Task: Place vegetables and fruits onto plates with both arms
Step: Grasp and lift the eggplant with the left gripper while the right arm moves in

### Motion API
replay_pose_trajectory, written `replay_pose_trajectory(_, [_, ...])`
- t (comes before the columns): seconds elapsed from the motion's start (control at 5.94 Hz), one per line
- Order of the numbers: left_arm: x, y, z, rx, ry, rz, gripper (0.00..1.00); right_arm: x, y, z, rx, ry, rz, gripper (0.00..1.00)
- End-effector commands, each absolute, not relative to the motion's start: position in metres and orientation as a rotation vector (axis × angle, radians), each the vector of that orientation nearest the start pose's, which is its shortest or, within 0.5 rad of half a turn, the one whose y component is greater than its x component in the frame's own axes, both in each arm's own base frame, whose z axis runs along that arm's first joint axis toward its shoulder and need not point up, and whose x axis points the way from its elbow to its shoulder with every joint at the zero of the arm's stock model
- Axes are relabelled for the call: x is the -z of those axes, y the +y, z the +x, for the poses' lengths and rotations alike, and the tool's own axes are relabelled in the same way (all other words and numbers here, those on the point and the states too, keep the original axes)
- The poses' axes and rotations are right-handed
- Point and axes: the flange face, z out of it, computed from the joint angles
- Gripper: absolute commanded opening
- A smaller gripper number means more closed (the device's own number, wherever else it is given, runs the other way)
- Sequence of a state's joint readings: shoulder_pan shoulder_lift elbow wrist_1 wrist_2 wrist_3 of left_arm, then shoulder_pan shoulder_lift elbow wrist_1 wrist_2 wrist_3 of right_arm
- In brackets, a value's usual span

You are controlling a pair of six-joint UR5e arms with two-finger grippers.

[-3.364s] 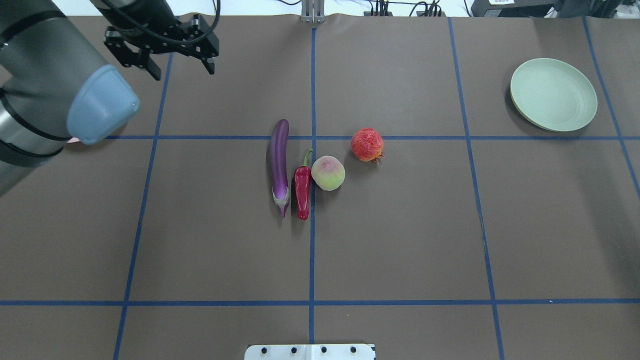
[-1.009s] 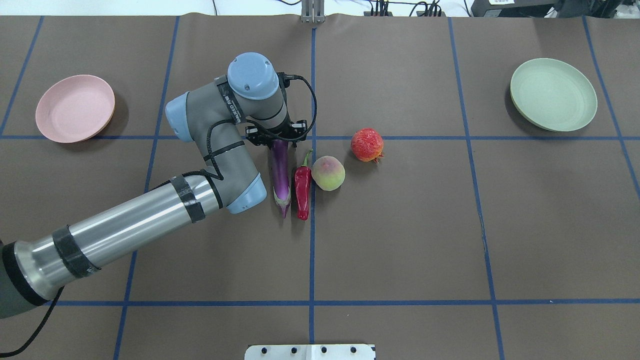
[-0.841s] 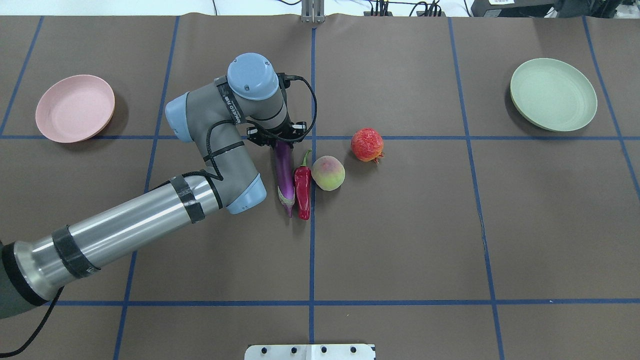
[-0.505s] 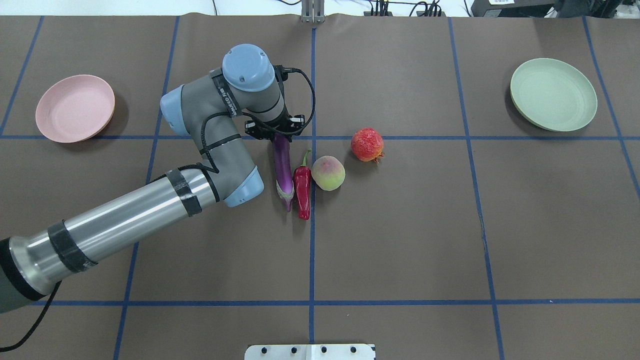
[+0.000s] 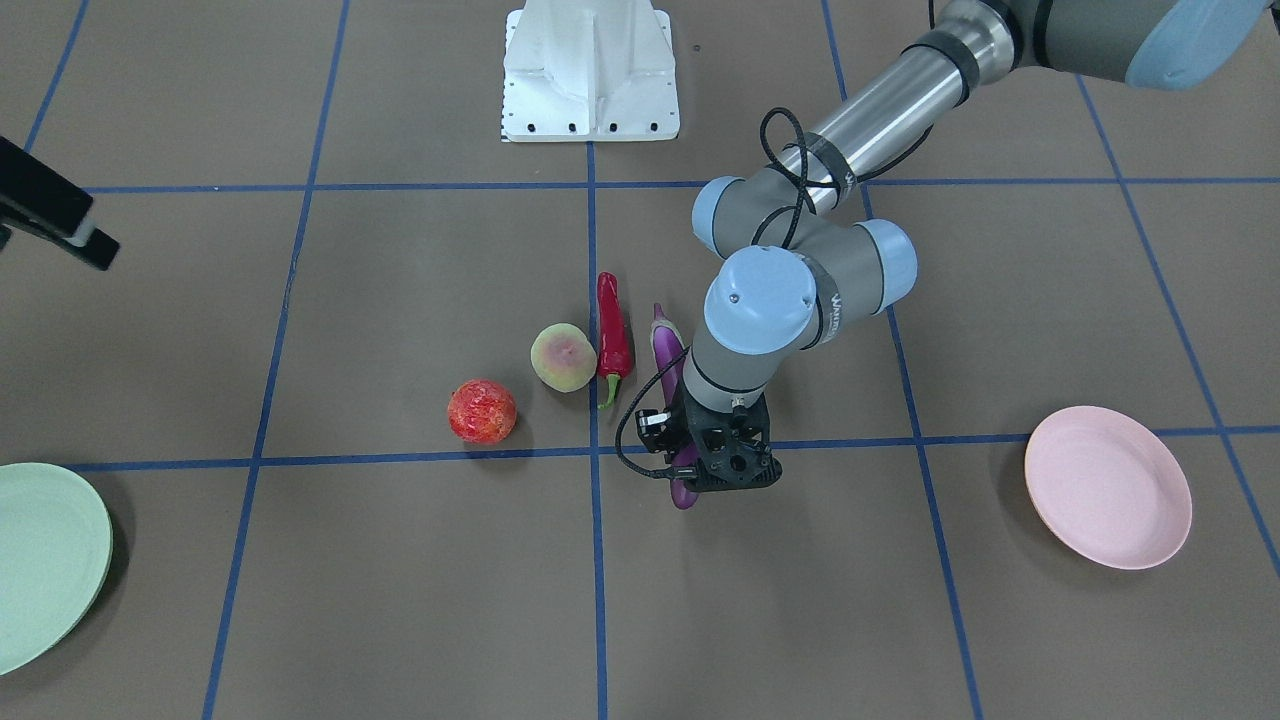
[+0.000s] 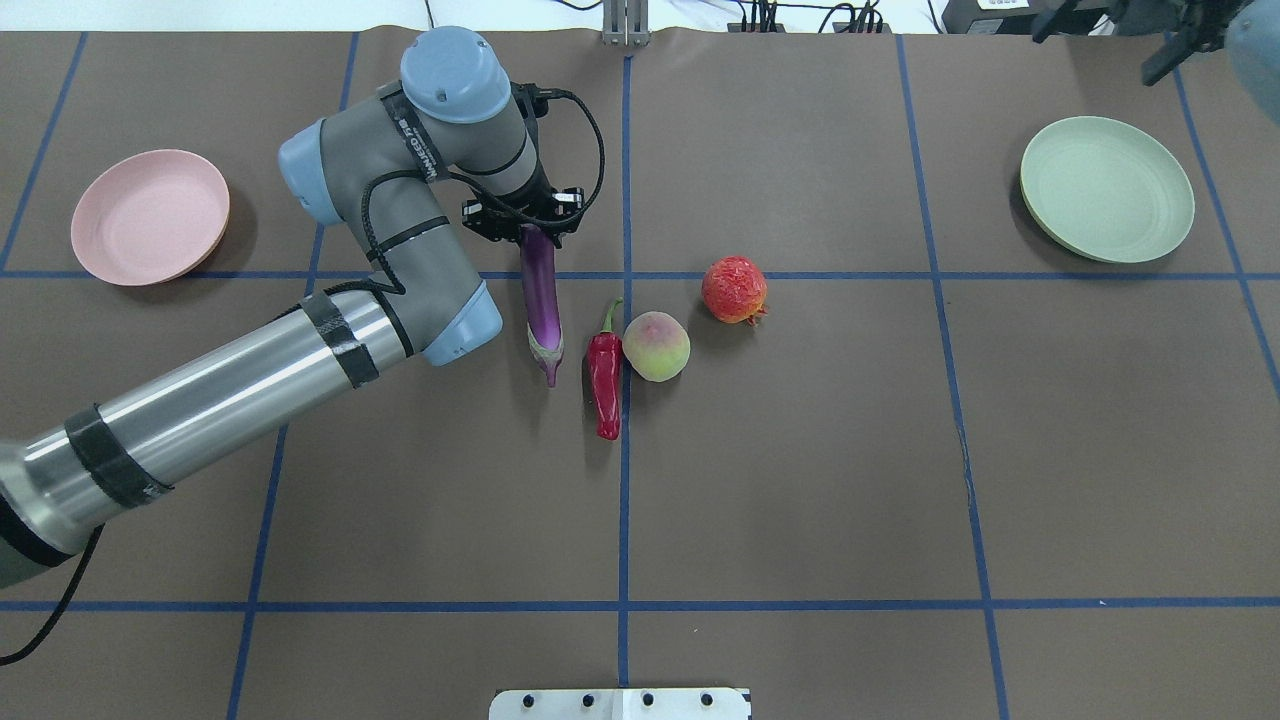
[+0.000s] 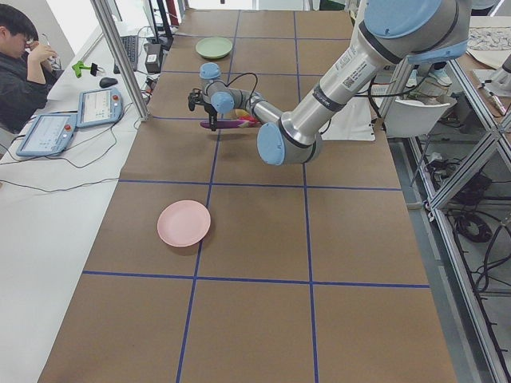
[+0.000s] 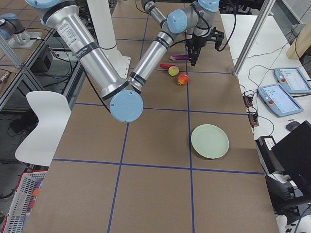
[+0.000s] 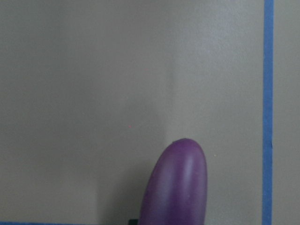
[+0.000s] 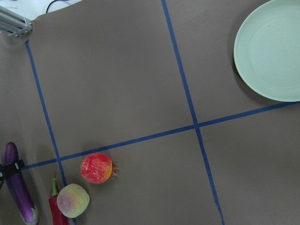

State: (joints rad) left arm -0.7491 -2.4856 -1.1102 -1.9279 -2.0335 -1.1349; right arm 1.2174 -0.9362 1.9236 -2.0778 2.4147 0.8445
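The left jaws clench only one tip of the eggplant (image 6: 540, 300), held above the worktop (image 6: 800, 480) near the chili pepper (image 6: 604, 370), so its long overhang may lever it loose before the pink plate (image 6: 150, 217).

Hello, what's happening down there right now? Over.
Left gripper shut on eggplant's blunt end. Right gripper by green plate, open and empty. Chili nearby, not touching.
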Motion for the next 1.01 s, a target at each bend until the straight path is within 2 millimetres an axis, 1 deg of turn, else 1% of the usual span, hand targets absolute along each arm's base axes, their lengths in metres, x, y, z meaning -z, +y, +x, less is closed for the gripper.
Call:
replay_pose_trajectory(0.0, [-0.240, -0.638, 0.526, 0.116, 0.904, 0.094, 0.00, -0.177, -0.565, -0.257, -0.245, -0.913, -0.046, 1.00])
replay_pose_trajectory(0.17, [-0.240, -0.645, 0.518, 0.128, 0.902, 0.098, 0.00, -0.180, -0.557, -0.299, -0.201, -0.875, -0.050, 1.00])
replay_pose_trajectory(0.34, [-0.240, -0.651, 0.510, 0.137, 0.906, 0.099, 0.00, -0.180, -0.558, -0.327, -0.168, -0.879, -0.055, 1.00])
replay_pose_trajectory(0.5, [-0.239, -0.667, 0.486, 0.154, 0.925, 0.082, 0.00, -0.188, -0.557, -0.354, -0.136, -0.875, -0.032, 1.00])
replay_pose_trajectory(0.67, [-0.243, -0.682, 0.467, 0.142, 0.911, 0.102, 0.00, -0.205, -0.566, -0.384, -0.141, -0.881, -0.023, 1.00])
replay_pose_trajectory(0.84, [-0.250, -0.697, 0.445, 0.155, 0.872, 0.097, 0.00, -0.216, -0.576, -0.405, -0.142, -0.872, -0.016, 1.00])
